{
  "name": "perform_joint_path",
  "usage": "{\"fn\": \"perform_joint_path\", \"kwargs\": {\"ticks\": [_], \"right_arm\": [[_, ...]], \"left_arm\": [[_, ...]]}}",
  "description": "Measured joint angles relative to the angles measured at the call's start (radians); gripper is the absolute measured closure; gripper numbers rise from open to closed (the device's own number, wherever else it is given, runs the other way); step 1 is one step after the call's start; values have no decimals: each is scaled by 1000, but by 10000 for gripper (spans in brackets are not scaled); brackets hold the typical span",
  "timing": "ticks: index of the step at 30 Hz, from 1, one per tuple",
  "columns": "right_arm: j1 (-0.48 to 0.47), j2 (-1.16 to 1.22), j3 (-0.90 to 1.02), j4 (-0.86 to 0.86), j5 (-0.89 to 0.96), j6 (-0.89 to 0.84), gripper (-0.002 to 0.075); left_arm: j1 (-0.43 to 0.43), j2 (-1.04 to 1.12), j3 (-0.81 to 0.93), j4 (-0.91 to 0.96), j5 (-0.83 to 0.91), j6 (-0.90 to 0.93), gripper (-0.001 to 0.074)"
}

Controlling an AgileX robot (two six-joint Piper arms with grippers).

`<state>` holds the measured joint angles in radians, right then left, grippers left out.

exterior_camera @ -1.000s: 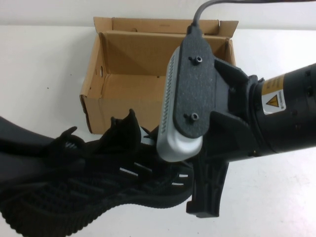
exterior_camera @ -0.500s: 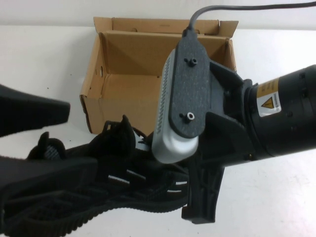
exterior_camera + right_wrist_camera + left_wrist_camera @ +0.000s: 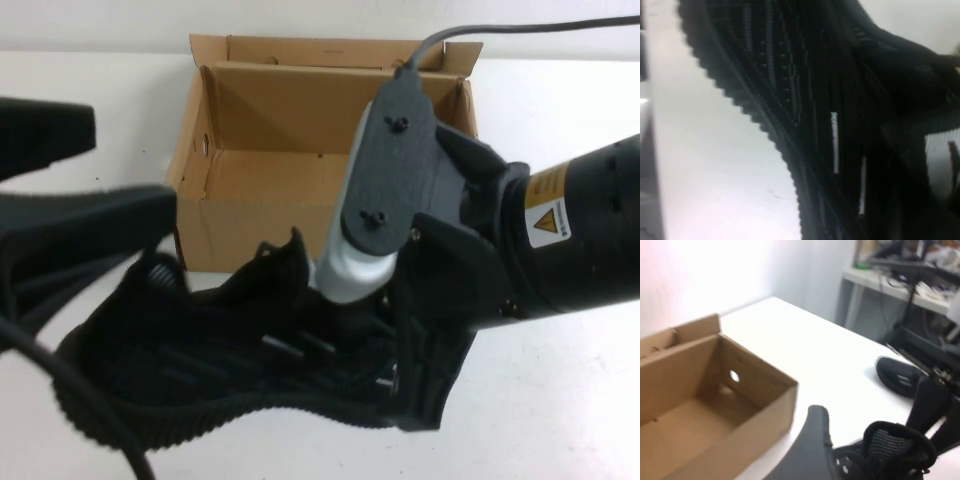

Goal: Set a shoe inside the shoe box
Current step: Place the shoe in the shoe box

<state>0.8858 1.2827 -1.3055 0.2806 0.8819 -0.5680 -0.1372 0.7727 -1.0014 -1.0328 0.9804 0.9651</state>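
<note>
The black mesh shoe (image 3: pixel 200 350) hangs tilted on its side, sole toward me, just in front of the open brown shoe box (image 3: pixel 190 150). My right gripper (image 3: pixel 400 370) is shut on the shoe's right end, with the thin upper between its fingers. The right wrist view is filled by the shoe's ridged sole and white dashes (image 3: pixel 805 100). My left gripper (image 3: pixel 135 170) is at the left, above the shoe's other end, with its fingers apart. In the left wrist view the shoe's heel collar (image 3: pixel 895 450) sits beside one finger (image 3: pixel 812 440), near the box corner (image 3: pixel 765 410).
The box's flap lid (image 3: pixel 330 48) stands open at the far side and the box holds nothing. The held shoe's far end shows over the white table in the left wrist view. A desk with cables (image 3: pixel 900 275) stands beyond the table.
The shoe has come down and rolled so its sole faces me more, moving closer to the box. The left gripper has moved up and away from the shoe's near end; the right gripper has twisted.
</note>
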Motion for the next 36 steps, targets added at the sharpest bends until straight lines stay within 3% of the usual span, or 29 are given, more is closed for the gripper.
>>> {"fn": "perform_joint_path", "kwargs": {"ticks": [3,6,8,11,14,18,23,29,36], "right_arm": [[0,0,0,-92,-2,86,712],[0,11,-19,-206,11,148,712],[0,35,-70,-274,50,171,712],[0,87,-180,-350,112,180,712],[0,157,-317,-430,157,182,712],[-36,271,-466,-481,176,152,713],[-154,414,-627,-430,180,62,713],[-277,562,-766,-272,180,-48,713],[-340,722,-871,-234,145,-66,713]], "left_arm": [[0,0,0,-2,-45,-37,153],[0,0,0,32,-85,-93,226],[0,0,0,92,-105,-149,337],[0,0,0,198,-130,-232,574],[0,0,0,298,-137,-322,688],[0,0,0,432,-123,-437,727],[0,0,0,557,-112,-509,735],[0,0,0,583,-64,-561,736],[0,0,0,604,-24,-568,736]]}}
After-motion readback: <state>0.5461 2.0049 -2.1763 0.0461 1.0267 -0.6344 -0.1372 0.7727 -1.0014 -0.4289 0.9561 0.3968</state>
